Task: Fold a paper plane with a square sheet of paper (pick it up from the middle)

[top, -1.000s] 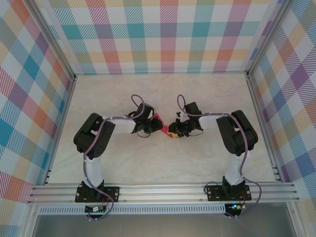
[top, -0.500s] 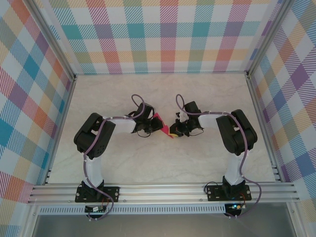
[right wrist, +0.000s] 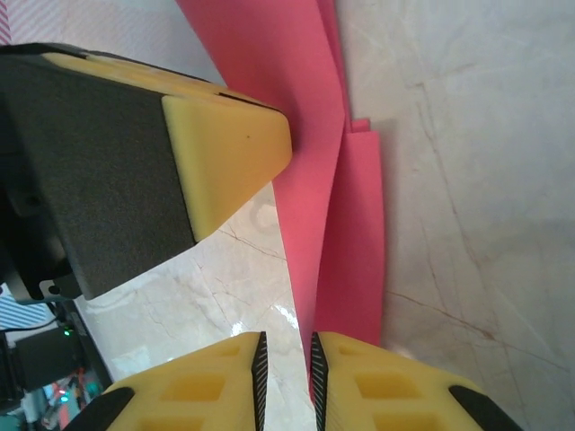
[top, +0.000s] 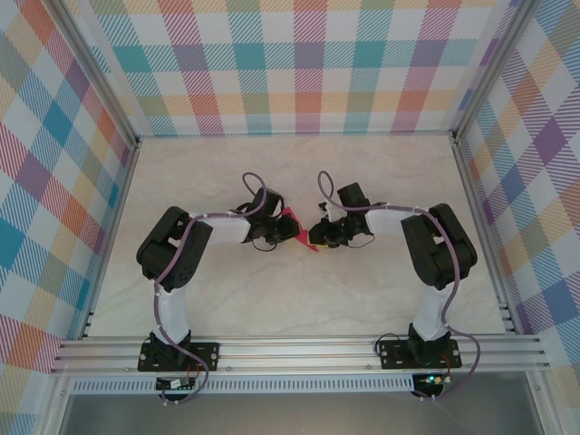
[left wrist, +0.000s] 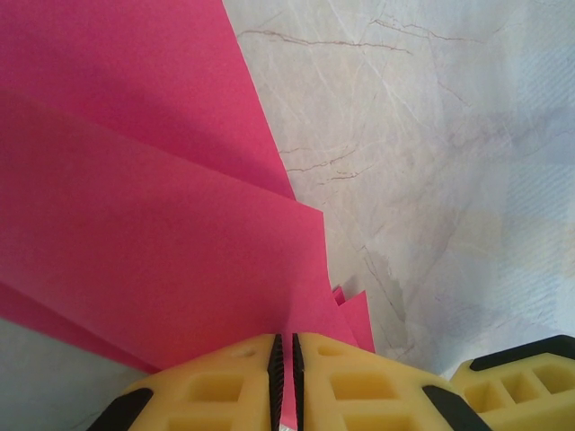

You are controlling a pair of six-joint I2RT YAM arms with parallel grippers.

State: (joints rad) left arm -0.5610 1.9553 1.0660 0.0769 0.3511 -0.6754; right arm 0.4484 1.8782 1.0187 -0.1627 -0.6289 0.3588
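The jaws of the left gripper (left wrist: 285, 355) were pressed together on the pink paper (left wrist: 135, 224), and only a thin edge of it showed in the slit between the two yellow fingers (left wrist: 216, 386). In the left wrist view the paper fanned away from that grip in several overlapping layers with straight, sharp edges. It covered the left part of the view, and the pale marbled table (left wrist: 431, 180) lay bare to its right. A small pink corner stuck out just to the right of the grip, close to the fingers.

Seen from above, the paper was near the middle of the table, between the two grippers, which faced each other with their arms bent inward. One pink corner rose beside the left gripper. I could not tell whether the paper rested on the table or hung just above it.

The jaws of the right gripper (right wrist: 286, 346) stood a little apart, with a strip of table showing in the gap. In the right wrist view the paper came down as a narrow folded strip. Its edge ran along the inner face of the finger on the right of that view, and the pads were not closed on it. At the upper left there, the left gripper's yellow fingertip (right wrist: 229, 148) reached the paper's edge. Checked walls (top: 308, 72) in many colours stood around the table.
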